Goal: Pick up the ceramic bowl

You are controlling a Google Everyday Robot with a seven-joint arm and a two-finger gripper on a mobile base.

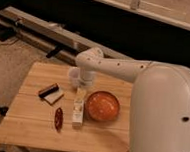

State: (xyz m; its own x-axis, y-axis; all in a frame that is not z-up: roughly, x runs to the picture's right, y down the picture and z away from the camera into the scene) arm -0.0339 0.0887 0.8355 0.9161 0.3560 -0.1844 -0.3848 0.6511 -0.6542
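Note:
The ceramic bowl (102, 106) is round, shallow and glossy orange-red, and sits on the right half of the wooden table (33, 130). My gripper (84, 80) hangs from the white arm (119, 67) over the back middle of the table. It is just behind and left of the bowl, next to a small pale cup (74, 76). The gripper is partly hidden by the wrist above it. It holds nothing that I can see.
A pale upright bottle or carton (78, 107) stands just left of the bowl. A red chili pepper (58, 118) lies to the left of it. A dark and white block (51, 93) lies on the left. My arm's large white body (160, 121) covers the table's right edge.

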